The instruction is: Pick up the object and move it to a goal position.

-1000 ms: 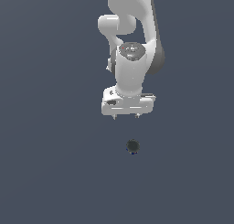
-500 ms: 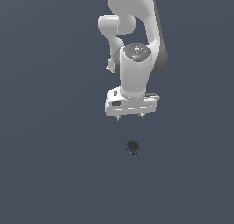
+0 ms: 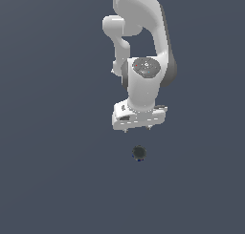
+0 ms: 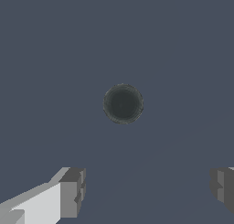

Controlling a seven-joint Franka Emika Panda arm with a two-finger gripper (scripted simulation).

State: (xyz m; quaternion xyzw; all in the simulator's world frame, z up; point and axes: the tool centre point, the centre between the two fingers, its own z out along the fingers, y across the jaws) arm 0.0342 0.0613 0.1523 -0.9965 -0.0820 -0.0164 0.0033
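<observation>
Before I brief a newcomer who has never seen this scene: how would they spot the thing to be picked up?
Start at the white robot arm and follow it down to its end effector. Just below that, apart from it, on the plain grey-blue floor, sits a ball. It is the only loose thing there: tiny, round and blackish, far smaller than the end effector.

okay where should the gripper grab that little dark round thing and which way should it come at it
Probably straight down from above, with one of the fingers on either side of the dark round object at its widest part. It looks round, so no side seems better. The open gripper hangs above it, apart from it.
</observation>
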